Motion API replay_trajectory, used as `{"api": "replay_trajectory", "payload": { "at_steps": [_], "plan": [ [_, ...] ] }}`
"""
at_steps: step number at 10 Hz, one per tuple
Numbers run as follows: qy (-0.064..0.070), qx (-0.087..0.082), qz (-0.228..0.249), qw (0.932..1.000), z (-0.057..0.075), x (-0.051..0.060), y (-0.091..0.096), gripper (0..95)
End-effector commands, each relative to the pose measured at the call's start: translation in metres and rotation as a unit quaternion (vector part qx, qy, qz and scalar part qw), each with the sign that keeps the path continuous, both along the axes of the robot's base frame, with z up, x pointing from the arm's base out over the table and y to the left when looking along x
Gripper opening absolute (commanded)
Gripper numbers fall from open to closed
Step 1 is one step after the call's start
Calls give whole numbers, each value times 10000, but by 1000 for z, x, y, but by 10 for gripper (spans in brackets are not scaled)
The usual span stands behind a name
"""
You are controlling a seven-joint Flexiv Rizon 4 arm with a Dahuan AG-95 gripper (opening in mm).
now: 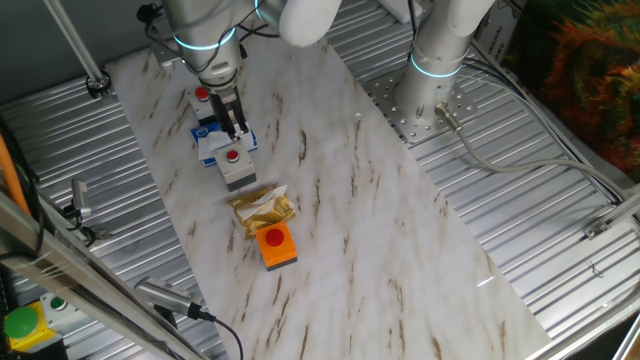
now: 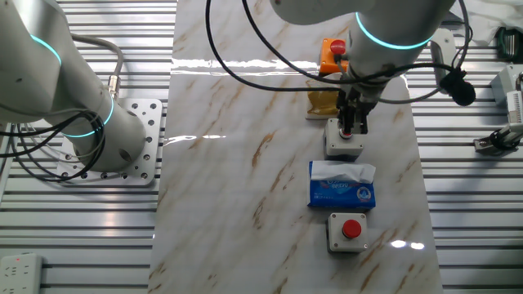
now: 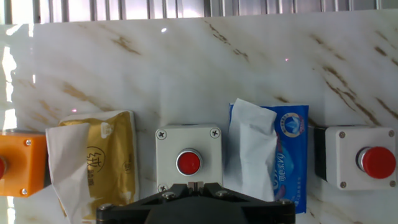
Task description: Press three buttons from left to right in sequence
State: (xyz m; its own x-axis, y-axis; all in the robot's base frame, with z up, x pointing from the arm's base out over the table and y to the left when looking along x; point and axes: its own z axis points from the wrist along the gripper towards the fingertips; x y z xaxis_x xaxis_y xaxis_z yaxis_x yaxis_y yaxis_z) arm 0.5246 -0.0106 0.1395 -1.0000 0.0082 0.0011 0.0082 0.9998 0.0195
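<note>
Three red-capped button boxes lie in a row on the marble board. In the hand view the orange-based one (image 3: 18,167) is at the left edge, a grey-white one (image 3: 188,162) is in the middle and another grey-white one (image 3: 367,163) is at the right. My gripper (image 3: 195,185) is shut, fingertips together, just short of the middle cap. In one fixed view the gripper (image 1: 240,133) hangs close over the middle button (image 1: 234,160), between the far button (image 1: 203,96) and the orange one (image 1: 276,243). In the other fixed view the fingers (image 2: 350,126) hide the middle cap.
A blue-and-white tissue pack (image 3: 273,155) lies between the middle and right buttons. A yellow tissue pack (image 3: 99,162) lies between the orange and middle buttons. A second arm's base (image 1: 435,70) stands beside the board. A green button on a yellow box (image 1: 20,325) sits off the board.
</note>
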Motion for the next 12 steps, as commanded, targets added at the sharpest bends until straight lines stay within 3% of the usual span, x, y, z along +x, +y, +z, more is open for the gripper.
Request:
{"api": "replay_trajectory", "payload": {
  "at_steps": [1,4,8,12],
  "plan": [
    [10,-55,-106,9999,-2,8,37,0],
    [-5,-87,-268,9996,-4,14,104,0],
    [-66,-83,-294,9995,-18,2,142,0],
    [-72,-55,-401,9992,-14,-12,164,0]
  ]
}}
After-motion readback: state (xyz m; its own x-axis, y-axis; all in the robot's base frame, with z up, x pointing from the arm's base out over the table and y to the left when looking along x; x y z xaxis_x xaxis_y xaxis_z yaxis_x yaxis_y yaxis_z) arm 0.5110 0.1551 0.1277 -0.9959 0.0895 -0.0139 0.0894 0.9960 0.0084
